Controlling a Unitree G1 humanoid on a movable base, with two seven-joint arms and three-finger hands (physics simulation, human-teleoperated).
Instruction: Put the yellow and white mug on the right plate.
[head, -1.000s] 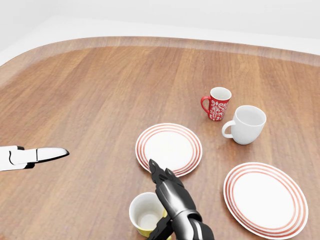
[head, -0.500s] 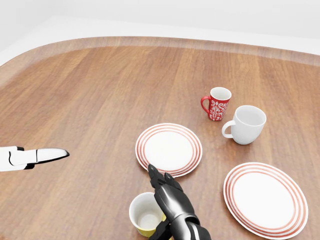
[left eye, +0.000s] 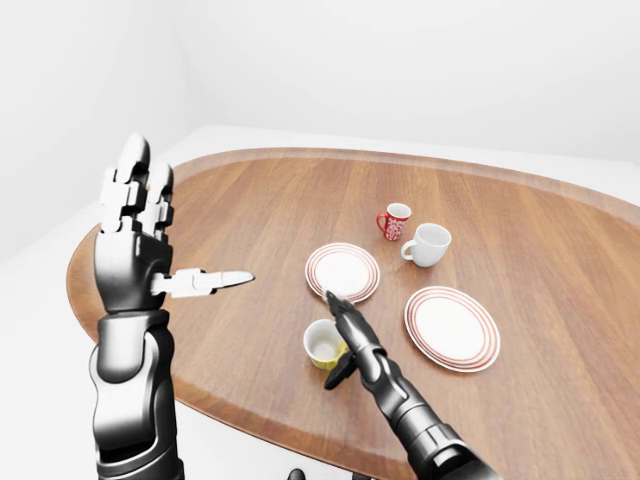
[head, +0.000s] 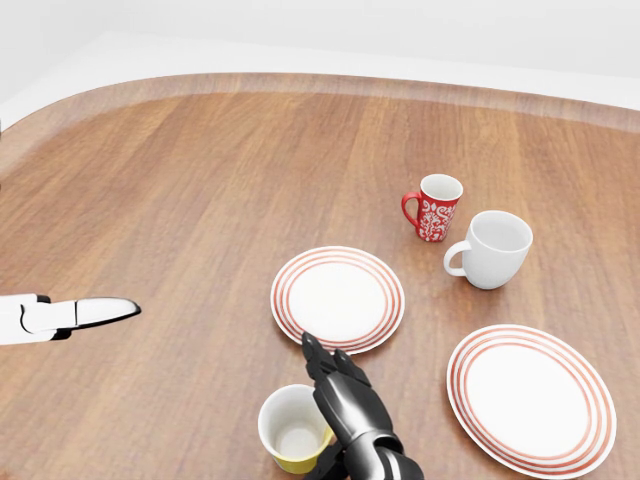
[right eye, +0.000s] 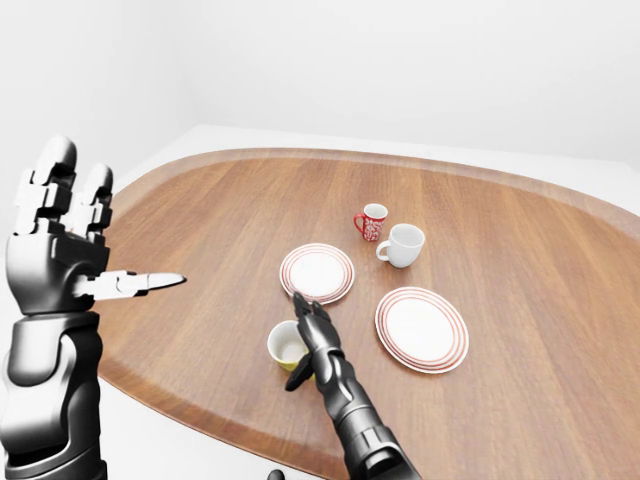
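- Yellow on its outside and white within, the yellow and white mug (head: 293, 430) stands upright near the bottom edge of the head view, on the wooden table (head: 200, 200), below the left plate (head: 338, 298) and well apart from the right plate (head: 530, 397).
- Its long axis runs vertical, with the open mouth facing up; the handle is hidden behind the right hand (head: 345, 400), so I cannot tell which way it points.
- That hand sits just beside the mug's right side, fingers (left eye: 340, 310) stretched out over the rim and a thumb (left eye: 340, 372) hanging below; the digits are apart, not closed round the mug.
- The left hand (left eye: 135, 240) is raised clear of the table, splayed wide and holding nothing.
- Risk, as I judge it: with the fingers lying alongside and not round the mug, closing them could push it leftward or tip it, and it stands near the table's edge.
- A weak grip could also let the mug slip on the carry to the right plate.
- The red mug (head: 433, 207) and white mug (head: 492, 249) stand above that path, and look unlikely to be struck.
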